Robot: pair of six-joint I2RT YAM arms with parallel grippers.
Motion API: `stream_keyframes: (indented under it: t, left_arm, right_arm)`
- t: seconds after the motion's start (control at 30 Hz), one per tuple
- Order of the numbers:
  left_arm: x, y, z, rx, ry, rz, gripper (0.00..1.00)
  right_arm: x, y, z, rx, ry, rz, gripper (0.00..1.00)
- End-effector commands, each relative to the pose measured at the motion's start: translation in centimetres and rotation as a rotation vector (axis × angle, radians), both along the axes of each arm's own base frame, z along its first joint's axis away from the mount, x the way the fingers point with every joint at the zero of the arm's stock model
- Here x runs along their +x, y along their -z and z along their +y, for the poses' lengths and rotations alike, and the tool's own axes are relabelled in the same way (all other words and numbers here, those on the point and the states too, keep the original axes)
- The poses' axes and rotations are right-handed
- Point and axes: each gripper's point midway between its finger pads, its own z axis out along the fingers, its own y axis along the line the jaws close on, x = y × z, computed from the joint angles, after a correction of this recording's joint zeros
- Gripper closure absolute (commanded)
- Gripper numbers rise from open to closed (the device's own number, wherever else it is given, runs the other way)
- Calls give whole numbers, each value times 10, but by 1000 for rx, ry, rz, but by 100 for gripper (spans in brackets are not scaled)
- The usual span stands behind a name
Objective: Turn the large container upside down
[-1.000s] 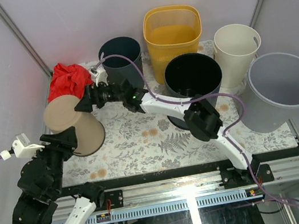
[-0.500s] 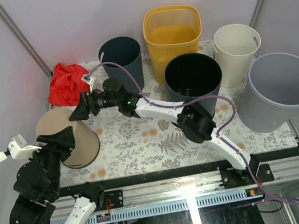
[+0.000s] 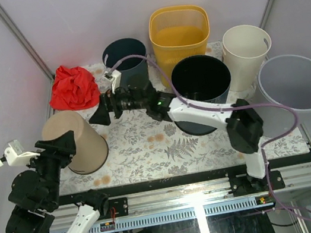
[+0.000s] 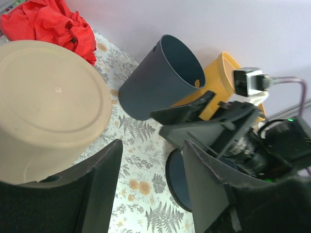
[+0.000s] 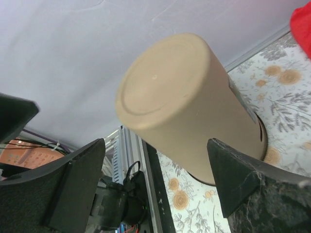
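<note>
The large tan container [image 3: 76,140] stands upside down, base up, at the left of the floral mat. It also shows in the left wrist view [image 4: 48,97] and the right wrist view [image 5: 184,97]. My left gripper [image 3: 60,150] is half open and empty, right beside the container's near left side; in its own view [image 4: 150,194] the jaws stand half open over the mat. My right gripper [image 3: 98,117] is open and empty, a short way to the right of the container and apart from it; in its own view [image 5: 155,189] the container lies ahead between the spread jaws.
A red cloth [image 3: 73,87] lies at the back left. A dark blue bin [image 3: 126,58], a yellow basket [image 3: 179,31], a black bin [image 3: 200,81], a cream bin [image 3: 246,49] and a translucent grey bin [image 3: 295,89] crowd the back and right.
The tan container already stood with its base up and has only shifted slightly. My right gripper has drawn back to the right, away from it. The left arm has shifted slightly.
</note>
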Motion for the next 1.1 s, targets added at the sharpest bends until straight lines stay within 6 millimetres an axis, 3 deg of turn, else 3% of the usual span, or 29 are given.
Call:
stream_keyframes:
  t: [0.0, 0.13, 0.23, 0.63, 0.83, 1.07]
  left_arm:
    - [7, 8, -18, 59, 88, 47, 47]
    - [21, 29, -38, 83, 153, 124, 49]
    - [31, 46, -49, 79, 181, 161, 50]
    - [70, 112, -70, 70, 167, 298, 53]
    - [87, 127, -61, 84, 69, 318, 54]
    - [104, 132, -39, 129, -99, 368, 54]
  right_arm:
    - [4, -41, -37, 28, 118, -125, 7]
    - [1, -32, -72, -17, 214, -152, 7]
    - [-7, -39, -102, -21, 270, -186, 6]
    - [-16, -27, -218, -71, 548, -289, 2]
    - [-18, -10, -251, -87, 613, -302, 1]
    - [-22, 3, -265, -91, 628, -321, 0]
